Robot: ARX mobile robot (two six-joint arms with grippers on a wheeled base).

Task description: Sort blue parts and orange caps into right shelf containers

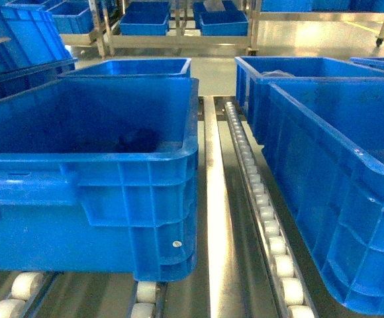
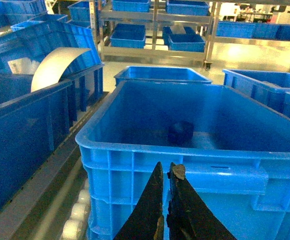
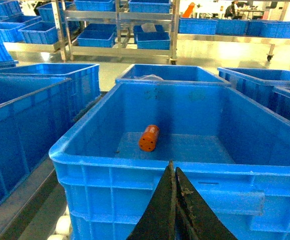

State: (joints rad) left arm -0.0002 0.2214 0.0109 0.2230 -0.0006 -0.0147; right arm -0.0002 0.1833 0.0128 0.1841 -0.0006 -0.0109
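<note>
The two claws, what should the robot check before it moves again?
1. Left claw empty: ok, shut on nothing.
2. Right claw empty: ok, shut too.
3. Dark blue part in the left crate: ok, on the floor.
4. Orange cap in the right crate: ok, lying on its side.
5. More pieces left to sort: cannot tell.

No text, label or number can be read on any crate or rail.
</note>
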